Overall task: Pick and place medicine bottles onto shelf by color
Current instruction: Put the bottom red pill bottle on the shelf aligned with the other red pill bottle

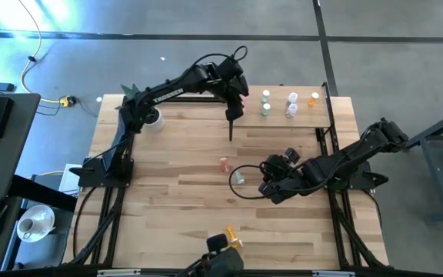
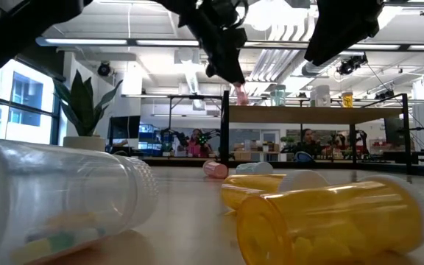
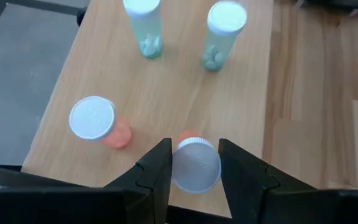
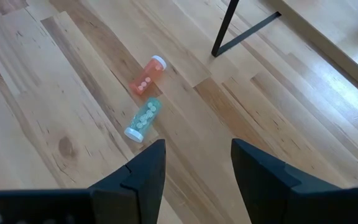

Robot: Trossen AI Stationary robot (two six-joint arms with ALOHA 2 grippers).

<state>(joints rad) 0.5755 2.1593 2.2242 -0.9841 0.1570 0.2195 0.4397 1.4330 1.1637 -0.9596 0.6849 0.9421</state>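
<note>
- Left gripper (image 3: 194, 177): held over the near-left corner of the light-wood shelf board on its thin black metal frame (image 1: 279, 115). Jaws clenched on a red-pink medicine bottle with a white cap (image 3: 195, 163); the cap sits squarely between the two dark fingers (image 3: 157, 174), the body showing just beyond it, above the board.
- A second red-pink bottle with a white cap (image 3: 97, 122) stands upright on the shelf, beside the gripped one and near the board's edge, apart from the jaws.
- Two green-tinted bottles with white caps (image 3: 145, 25) (image 3: 221, 32) stand upright farther along the shelf; pills visible in their bases.
- High view: along the shelf top, green bottles, then a pair of clear-white bottles (image 1: 291, 104), then one orange bottle (image 1: 314, 98) toward the right end.
- Right gripper (image 4: 196, 171): over the plank worktop (image 1: 175, 192), right of centre, jaws released with nothing between them.
- Ahead of the right jaws, two bottles lie on their sides on the worktop, close together near a black shelf leg (image 4: 225, 28): an orange-red one (image 4: 146, 76) and a green-tinted one (image 4: 142, 118). Both well apart from the fingers.
- Low view: a large clear bottle (image 2: 57, 199) and two amber bottles (image 2: 337, 224) lie on their sides close to the camera at the worktop's near edge.
- A potted green plant (image 2: 83, 110) stands at the far-left corner of the worktop.
</note>
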